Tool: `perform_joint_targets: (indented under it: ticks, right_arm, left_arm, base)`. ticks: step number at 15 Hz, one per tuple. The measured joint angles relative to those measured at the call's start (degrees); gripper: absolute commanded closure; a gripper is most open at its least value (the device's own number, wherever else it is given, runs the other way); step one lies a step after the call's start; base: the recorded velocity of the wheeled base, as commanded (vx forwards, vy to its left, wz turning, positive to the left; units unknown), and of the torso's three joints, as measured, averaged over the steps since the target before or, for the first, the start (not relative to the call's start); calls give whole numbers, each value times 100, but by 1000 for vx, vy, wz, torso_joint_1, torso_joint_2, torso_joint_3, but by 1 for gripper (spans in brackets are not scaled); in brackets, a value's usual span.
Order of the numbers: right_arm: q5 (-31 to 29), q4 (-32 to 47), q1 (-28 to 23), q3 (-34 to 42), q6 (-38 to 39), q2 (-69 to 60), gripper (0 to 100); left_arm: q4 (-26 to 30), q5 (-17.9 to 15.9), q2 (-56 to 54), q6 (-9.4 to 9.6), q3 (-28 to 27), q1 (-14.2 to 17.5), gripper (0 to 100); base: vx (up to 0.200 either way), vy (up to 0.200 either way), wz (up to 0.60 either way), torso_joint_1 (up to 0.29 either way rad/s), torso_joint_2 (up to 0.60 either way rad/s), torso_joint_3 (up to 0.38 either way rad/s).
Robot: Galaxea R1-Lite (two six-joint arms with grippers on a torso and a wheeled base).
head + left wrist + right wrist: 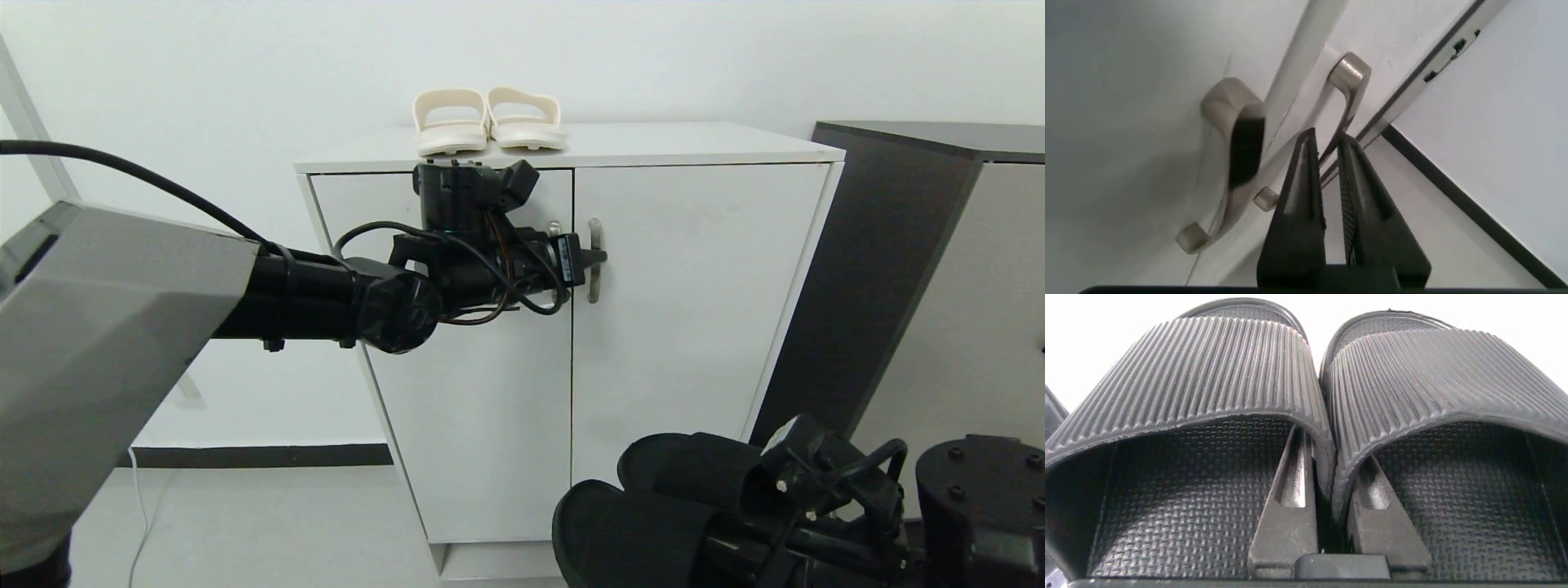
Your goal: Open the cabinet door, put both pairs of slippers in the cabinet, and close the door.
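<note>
White wall (735, 49) is seen behind the white cabinet (702, 343), both of whose doors are shut. Cream slippers (487, 122) are set side by side on the cabinet's top, near its front edge. The left gripper (602, 256) is at the cabinet's door handles, its fingers nearly touching. Black slippers (645, 506) are held low before the cabinet's right door by the right gripper (1331, 461), with one finger tucked inside each slipper and their adjoining sides clamped.

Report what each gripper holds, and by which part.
Right gripper: the black slippers, pinched together by their adjoining inner strap edges. Left gripper: at the cabinet door handle; a hold cannot be told.
</note>
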Motion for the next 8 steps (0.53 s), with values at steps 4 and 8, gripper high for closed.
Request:
perform_joint_targets:
  ticks: [4, 8]
  right_arm:
    - [197, -4, 16, 87, -9, -35, 100]
    - [364, -28, 68, 183, -17, -121, 100]
  left_arm:
    - [-10, -11, -235, -10, 332, -87, 100]
    - [-10, -13, -706, -7, 868, -334, 100]
  base:
    - [0, 0, 0, 0, 0, 0]
    - [0, 0, 0, 0, 0, 0]
